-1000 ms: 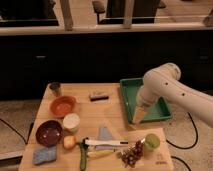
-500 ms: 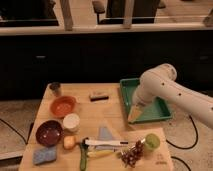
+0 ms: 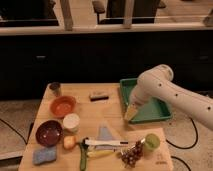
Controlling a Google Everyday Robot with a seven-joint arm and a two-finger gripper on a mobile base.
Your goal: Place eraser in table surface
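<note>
Eraser [image 3: 98, 96] lies on table surface [image 3: 113, 114]; spread claw [image 3: 131, 113] hovers over green tray [image 3: 157, 108]

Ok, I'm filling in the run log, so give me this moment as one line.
gripper: open, at left side of green tray | eraser: lying on table surface, apart from gripper | held: nothing

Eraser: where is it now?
Camera view: the eraser lies on the table surface between the orange bowl and the green tray; the gripper hovers at the tray's front-left corner.
</note>
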